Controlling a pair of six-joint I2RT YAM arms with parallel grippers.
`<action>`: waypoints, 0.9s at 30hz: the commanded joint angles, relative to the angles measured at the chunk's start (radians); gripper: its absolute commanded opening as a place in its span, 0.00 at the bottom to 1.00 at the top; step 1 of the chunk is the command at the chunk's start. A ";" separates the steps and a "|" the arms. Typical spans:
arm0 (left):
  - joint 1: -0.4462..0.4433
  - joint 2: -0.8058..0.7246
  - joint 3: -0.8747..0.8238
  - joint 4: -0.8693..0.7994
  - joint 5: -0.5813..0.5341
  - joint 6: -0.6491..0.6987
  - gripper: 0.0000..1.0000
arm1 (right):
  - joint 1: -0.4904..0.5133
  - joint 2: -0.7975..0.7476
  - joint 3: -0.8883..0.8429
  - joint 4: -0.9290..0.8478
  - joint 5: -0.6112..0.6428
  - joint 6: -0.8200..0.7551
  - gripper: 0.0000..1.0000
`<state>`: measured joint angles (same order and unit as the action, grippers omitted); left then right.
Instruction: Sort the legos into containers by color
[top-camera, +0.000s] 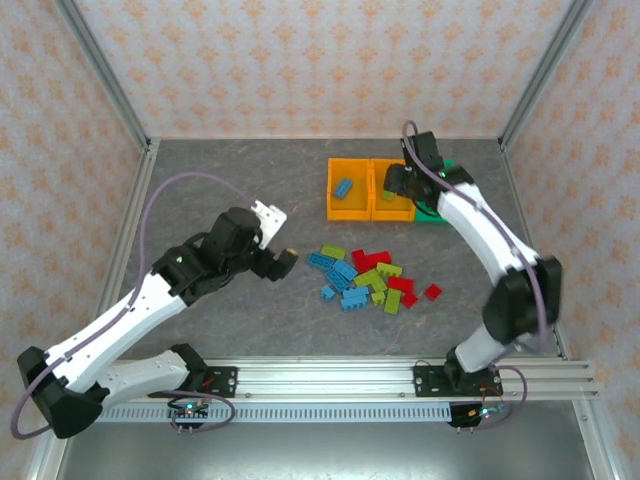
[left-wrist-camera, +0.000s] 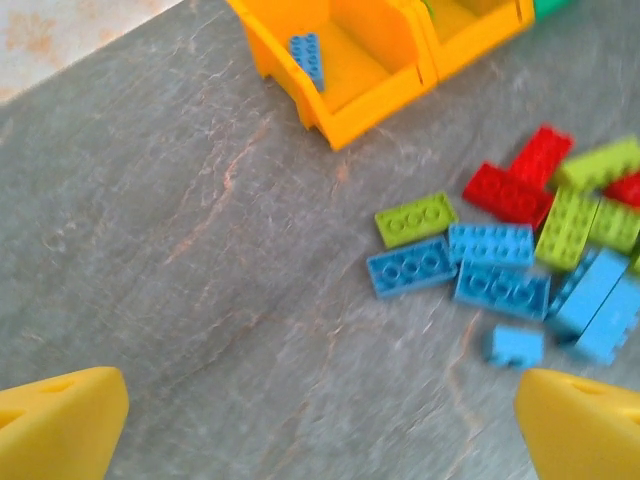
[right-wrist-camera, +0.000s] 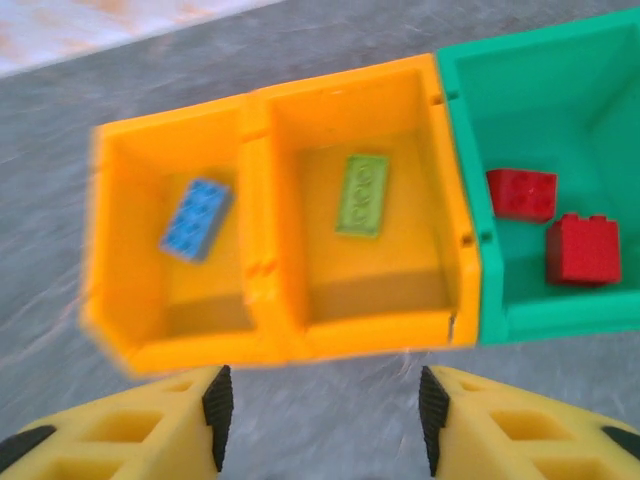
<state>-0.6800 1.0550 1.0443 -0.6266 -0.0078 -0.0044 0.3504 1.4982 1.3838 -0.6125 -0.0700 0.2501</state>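
The legos lie as a loose pile (top-camera: 368, 280) of blue, lime green and red bricks mid-table, also in the left wrist view (left-wrist-camera: 500, 255). Three containers stand in a row at the back. The left orange bin (right-wrist-camera: 170, 345) holds a blue brick (right-wrist-camera: 196, 218). In the middle orange bin (right-wrist-camera: 380, 325) lies a lime green brick (right-wrist-camera: 362, 194). Two red bricks (right-wrist-camera: 521, 193) sit in the green bin (right-wrist-camera: 520, 60). My right gripper (right-wrist-camera: 323, 420) hovers open over the bins' near side, nothing between its fingers. Left of the pile, my left gripper (top-camera: 283, 262) stands open and empty above bare table.
Patterned walls with metal posts enclose the grey table (top-camera: 230, 200). The right arm (top-camera: 480, 235) reaches across the table's right side and covers part of the green bin. A metal rail (top-camera: 400, 375) runs along the near edge.
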 joint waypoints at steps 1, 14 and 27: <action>0.004 0.071 0.010 0.037 0.005 -0.377 1.00 | 0.062 -0.185 -0.130 -0.039 -0.097 0.061 0.59; 0.001 0.606 0.122 0.108 0.185 -1.180 0.87 | 0.078 -0.423 -0.299 -0.136 -0.151 0.168 0.91; -0.007 0.826 0.248 0.053 0.172 -1.277 0.72 | 0.078 -0.423 -0.314 -0.116 -0.160 0.195 0.91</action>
<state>-0.6807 1.8538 1.2800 -0.5373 0.1623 -1.2289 0.4313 1.0801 1.0744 -0.7124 -0.2443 0.4286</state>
